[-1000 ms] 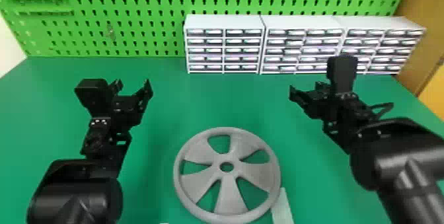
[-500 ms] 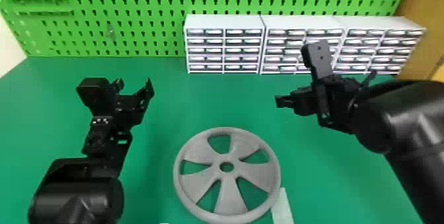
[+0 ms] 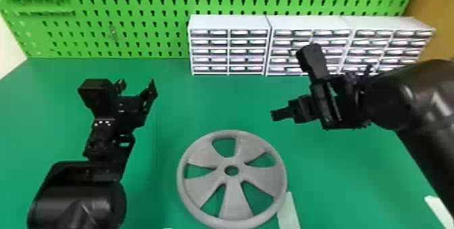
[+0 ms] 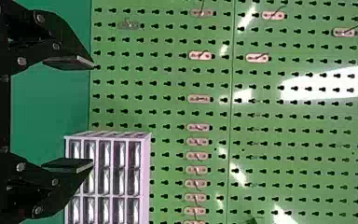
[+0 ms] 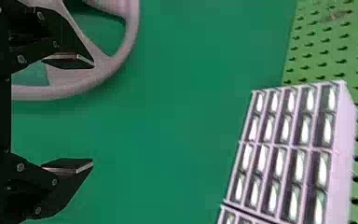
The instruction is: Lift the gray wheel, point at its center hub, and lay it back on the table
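- Two grippers: left gripper (image 3: 136, 87) and right gripper (image 3: 275, 114), one on each side of the work area. Each has two fingers, set apart, with nothing between them.
- One gray wheel (image 3: 233, 208): lying flat on one green table (image 3: 209, 103), at the lower middle of the head view, between the two arms. Neither gripper touches it.
- Wheel features: one center hub (image 3: 221, 170) with one round hole, five spokes, five openings.
- Three white drawer units (image 3: 229, 21): side by side at the table's rear, five rows each.
- One green pegboard (image 3: 135, 7): upright behind the units.
- One pale strip (image 3: 288, 211): at the wheel's rim, on its right side.
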`<state>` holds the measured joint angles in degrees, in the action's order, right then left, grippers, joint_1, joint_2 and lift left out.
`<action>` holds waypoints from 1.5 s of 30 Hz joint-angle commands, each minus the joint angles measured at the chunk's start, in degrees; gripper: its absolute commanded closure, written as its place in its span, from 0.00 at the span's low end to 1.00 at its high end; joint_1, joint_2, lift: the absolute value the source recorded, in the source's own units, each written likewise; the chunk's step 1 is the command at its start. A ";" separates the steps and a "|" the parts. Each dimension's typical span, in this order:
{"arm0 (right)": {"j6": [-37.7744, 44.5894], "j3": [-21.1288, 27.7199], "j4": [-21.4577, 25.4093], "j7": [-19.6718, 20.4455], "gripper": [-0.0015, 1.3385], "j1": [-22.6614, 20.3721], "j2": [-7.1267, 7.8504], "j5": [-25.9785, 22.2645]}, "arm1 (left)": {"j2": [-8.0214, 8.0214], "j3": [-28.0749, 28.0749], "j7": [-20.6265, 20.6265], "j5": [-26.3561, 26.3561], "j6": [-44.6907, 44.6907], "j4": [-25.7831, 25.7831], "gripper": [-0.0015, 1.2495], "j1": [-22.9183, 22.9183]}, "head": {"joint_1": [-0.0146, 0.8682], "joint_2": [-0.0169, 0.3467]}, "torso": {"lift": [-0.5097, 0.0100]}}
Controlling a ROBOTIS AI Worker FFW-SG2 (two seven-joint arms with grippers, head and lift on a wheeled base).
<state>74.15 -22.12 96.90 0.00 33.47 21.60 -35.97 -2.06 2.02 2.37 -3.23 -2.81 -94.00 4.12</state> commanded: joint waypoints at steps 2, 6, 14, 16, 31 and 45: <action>1.70 -6.18 -4.53 0.00 0.38 4.50 1.25 -5.70 | -0.14 0.09 0.00 0.24 -0.09 -0.30 0.41 -0.07 | 0.80 0.18 | 0.80; 2.32 -11.63 -7.17 0.00 0.38 7.93 1.95 -8.24 | -0.58 -0.17 0.00 0.33 -0.18 -0.30 0.41 0.10 | 0.80 0.18 | 0.80; 3.72 -19.63 -12.70 0.00 0.38 13.82 2.13 -12.02 | -1.11 -0.52 0.00 0.24 -0.44 -0.57 0.41 0.19 | 0.80 0.18 | 0.80; 3.64 -21.21 -14.02 0.00 0.38 14.87 2.22 -13.25 | -1.19 -0.52 0.00 0.24 -0.53 -0.65 0.41 0.19 | 0.80 0.18 | 0.80; 4.69 -30.26 -24.22 0.00 0.38 22.61 0.72 -17.03 | -1.99 -1.14 0.00 0.24 -1.05 -1.01 0.41 0.45 | 0.80 0.18 | 0.80; 3.99 -30.53 -27.73 0.00 0.38 22.70 -0.68 -17.65 | -2.25 -1.23 -0.09 0.33 -1.49 -1.44 0.41 0.45 | 0.80 0.18 | 0.80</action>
<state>78.53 -52.67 69.53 0.00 56.33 21.44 -53.55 -4.27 0.88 2.34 -2.91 -4.22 -95.40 4.53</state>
